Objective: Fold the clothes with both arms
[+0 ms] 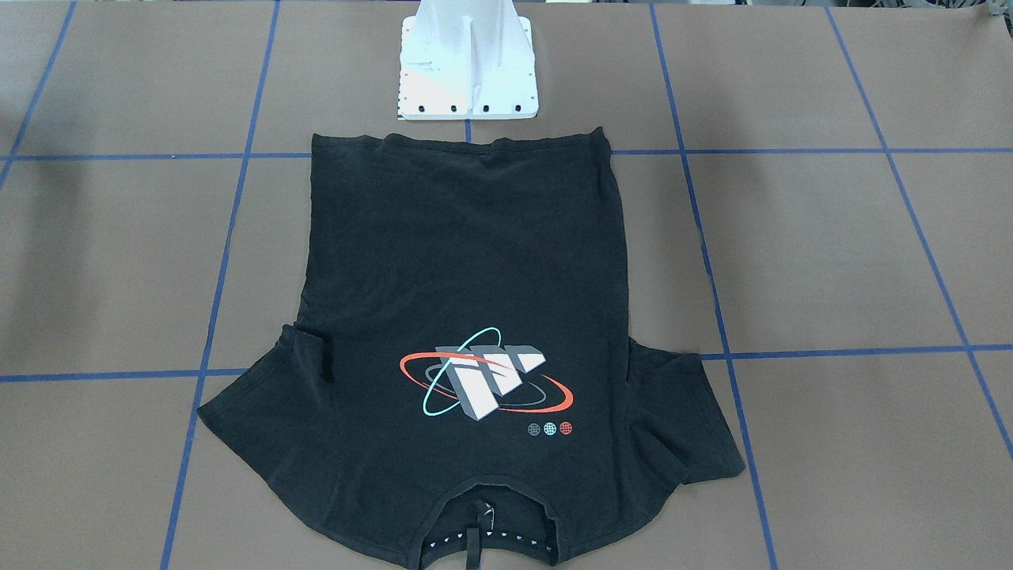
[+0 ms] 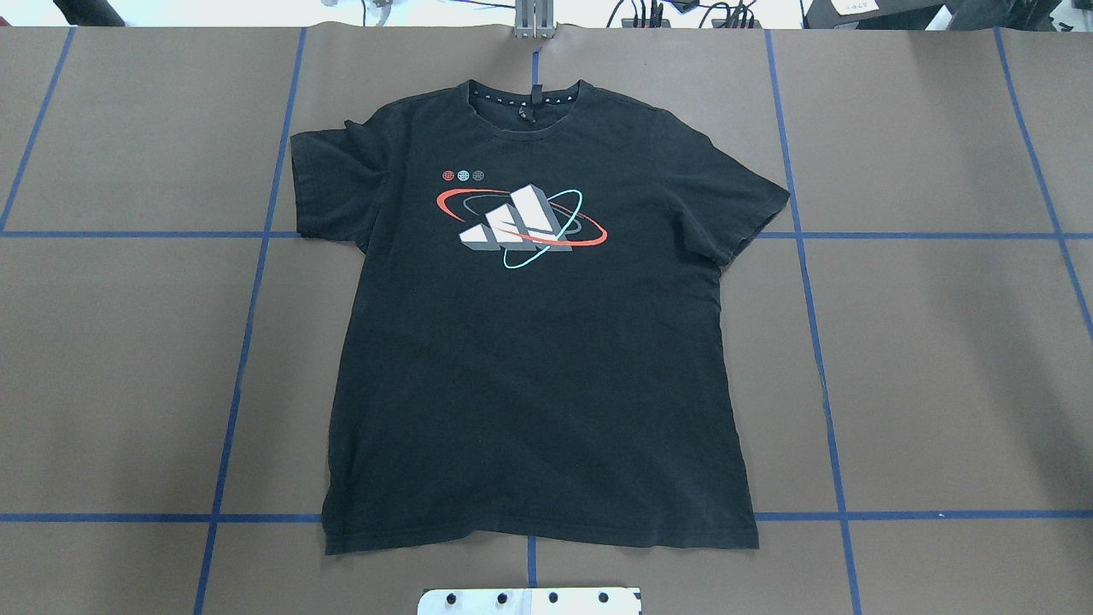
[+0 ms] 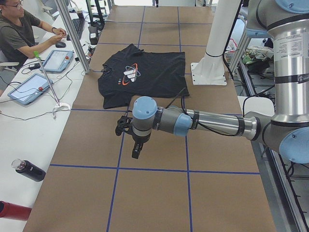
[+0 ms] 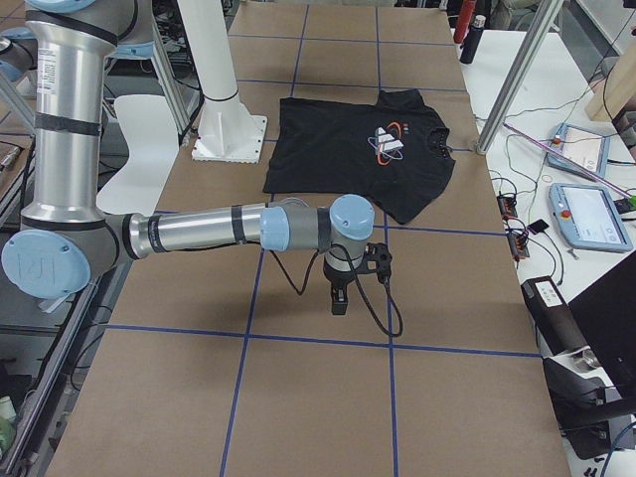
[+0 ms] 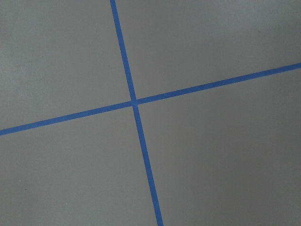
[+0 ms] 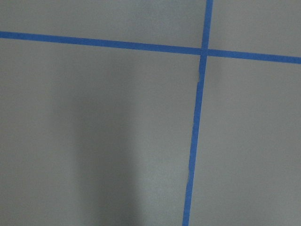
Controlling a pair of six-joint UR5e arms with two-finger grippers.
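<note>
Left end effector (image 3: 137,151) points down over the worktop (image 2: 939,359), well clear of the shirt. Spread or pressed together: cannot tell from the side view. Right end effector (image 4: 339,301) is the same at the opposite end, state also can't tell. Both wrist cams see only blue tape (image 5: 134,101) crossings. Black T-shirt (image 2: 538,359) lies flat mid-worktop, print up, sleeves out, hem just beside the white pedestal base (image 1: 467,71), collar on the far side.
</note>
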